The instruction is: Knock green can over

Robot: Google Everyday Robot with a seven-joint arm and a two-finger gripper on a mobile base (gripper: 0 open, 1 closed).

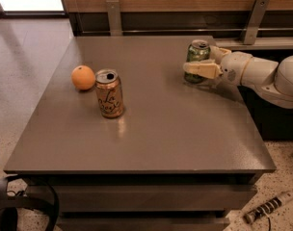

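The green can (196, 52) stands upright near the far right edge of the grey table (170, 129). It has a silver top. My gripper (199, 58) reaches in from the right and is level with the can. It is open: the near finger (203, 70) lies across the can's lower front, and the far finger (217, 52) is at the can's right rear. The can sits between the fingers.
An orange-tan can (109, 93) stands upright left of the table's centre, with an orange (83, 77) just left of it. A wooden wall with metal brackets (113, 16) runs behind the table. A black cable (21, 203) and a tool (267, 208) lie on the floor.
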